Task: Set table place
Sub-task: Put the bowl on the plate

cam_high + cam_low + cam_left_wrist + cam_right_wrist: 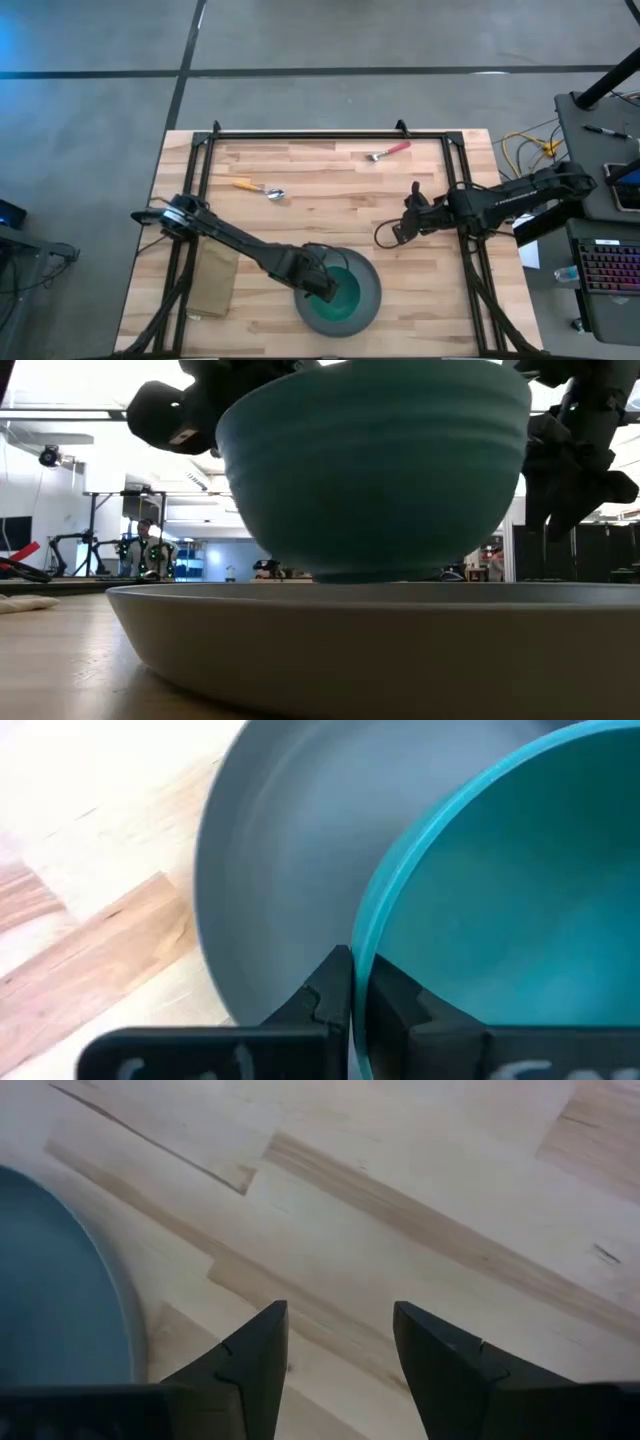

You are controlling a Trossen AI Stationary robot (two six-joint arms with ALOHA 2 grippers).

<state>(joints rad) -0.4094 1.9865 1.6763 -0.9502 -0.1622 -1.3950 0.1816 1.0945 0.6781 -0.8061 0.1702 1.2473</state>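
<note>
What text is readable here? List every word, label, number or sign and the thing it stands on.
No text can be read in any view.
Left gripper: pale marks along its body in the left wrist view, too blurred to read.
Teal bowl, grey plate, table, spoon, fork: no lettering visible.
Keyboard beside the table: keys too small to read.
</note>
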